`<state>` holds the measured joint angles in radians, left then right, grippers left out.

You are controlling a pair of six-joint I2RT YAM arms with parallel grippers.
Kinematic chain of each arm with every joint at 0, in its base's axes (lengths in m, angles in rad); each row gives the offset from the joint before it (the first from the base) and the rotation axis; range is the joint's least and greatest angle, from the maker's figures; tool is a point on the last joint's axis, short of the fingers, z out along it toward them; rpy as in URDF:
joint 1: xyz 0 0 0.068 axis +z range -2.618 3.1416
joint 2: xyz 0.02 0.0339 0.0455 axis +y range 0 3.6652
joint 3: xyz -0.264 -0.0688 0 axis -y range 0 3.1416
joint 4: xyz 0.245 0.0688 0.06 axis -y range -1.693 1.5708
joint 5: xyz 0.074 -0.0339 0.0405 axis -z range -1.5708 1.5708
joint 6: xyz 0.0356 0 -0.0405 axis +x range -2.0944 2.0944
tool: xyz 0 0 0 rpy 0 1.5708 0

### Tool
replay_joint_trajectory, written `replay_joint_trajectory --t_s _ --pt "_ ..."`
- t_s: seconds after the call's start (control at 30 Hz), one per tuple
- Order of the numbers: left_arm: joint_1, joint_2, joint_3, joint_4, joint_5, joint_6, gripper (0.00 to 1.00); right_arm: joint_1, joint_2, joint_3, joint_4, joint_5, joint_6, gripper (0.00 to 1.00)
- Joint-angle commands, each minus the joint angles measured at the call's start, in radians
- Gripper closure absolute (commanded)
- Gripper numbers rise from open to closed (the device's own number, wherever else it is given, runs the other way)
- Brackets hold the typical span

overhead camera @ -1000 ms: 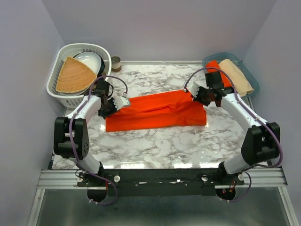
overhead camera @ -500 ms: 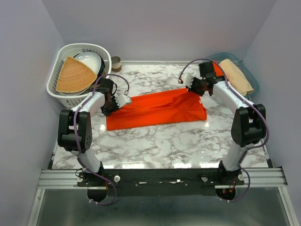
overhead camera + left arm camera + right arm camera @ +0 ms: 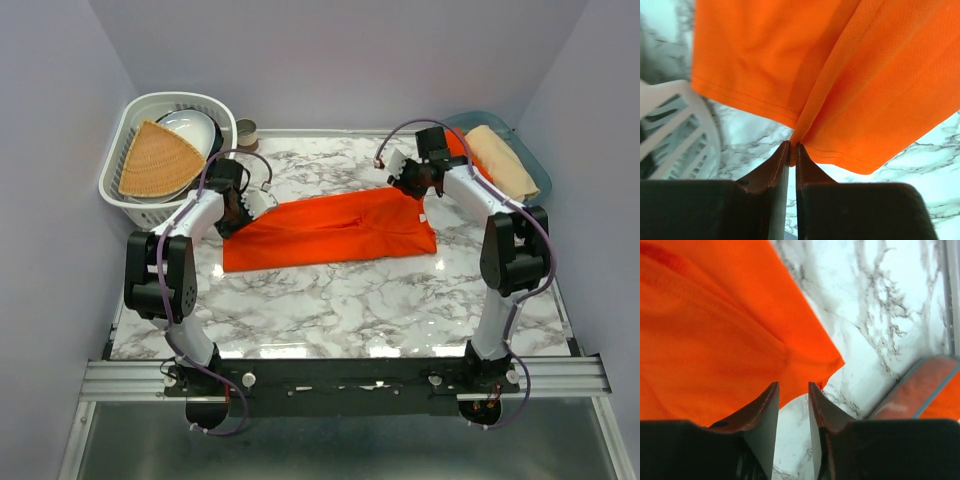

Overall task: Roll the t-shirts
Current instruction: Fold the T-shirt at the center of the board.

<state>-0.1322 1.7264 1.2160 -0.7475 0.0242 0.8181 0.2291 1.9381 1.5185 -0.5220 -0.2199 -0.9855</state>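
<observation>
- Setting: a marble-patterned table (image 3: 330, 310) stood inside plain pale walls, with both arm bases at 6 o'clock.
- Principal item: the t-shirt (image 3: 330, 232), orange-red, lay in a long band across the middle of the table. It ran from 9 o'clock to 3 o'clock, the 3 o'clock end slightly farther back. It appeared to be laid out lengthwise ready for rolling, and no roll had been started.
- Left gripper (image 3: 792, 145): it sat at the middle of the band's 9 o'clock end. The fingers were drawn almost together on a pinch of hem, and the creases in the cloth converged on the tips. This hold looked meant to draw that end straight.
- Right gripper (image 3: 792, 385): it sat at the far corner of the 3 o'clock end. The fingers stood apart with bare marble between them, gripping nothing. The cloth's corner lay just beyond the tips, and that corner was not yet lying flat.
- Second t-shirt (image 3: 455, 142): the same orange, it lay in a teal bin (image 3: 538, 178) at 2 o'clock beside a beige rolled cloth (image 3: 500, 160). The arm covered most of it, so its shape could not be told.
- White basket (image 3: 120, 170): at 10 o'clock, it held a tan woven mat (image 3: 160, 160) and a white bowl (image 3: 195, 125). A small tin (image 3: 246, 133) stood just beside it, and the basket was close beside the t-shirt's 9 o'clock end.
</observation>
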Motion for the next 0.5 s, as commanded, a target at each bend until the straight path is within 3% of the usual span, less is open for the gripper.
replay_joint_trajectory --t_s 0.0,0.13,0.23,0.47 --pt "-0.023 -0.027 0.086 0.011 -0.073 -0.063 0.79 -0.004 -0.063 0.071 0.094 0.068 0.181 0.54" --pt "-0.032 -0.059 0.073 0.019 -0.087 -0.088 0.72 -0.004 -0.148 -0.004 0.036 0.060 0.208 0.50" --pt "-0.044 -0.118 0.007 0.017 -0.089 -0.080 0.69 -0.008 -0.194 -0.085 -0.099 0.027 0.142 0.50" --pt "-0.066 -0.215 -0.124 -0.006 -0.026 -0.086 0.71 -0.085 -0.289 -0.270 -0.236 -0.070 0.084 0.46"
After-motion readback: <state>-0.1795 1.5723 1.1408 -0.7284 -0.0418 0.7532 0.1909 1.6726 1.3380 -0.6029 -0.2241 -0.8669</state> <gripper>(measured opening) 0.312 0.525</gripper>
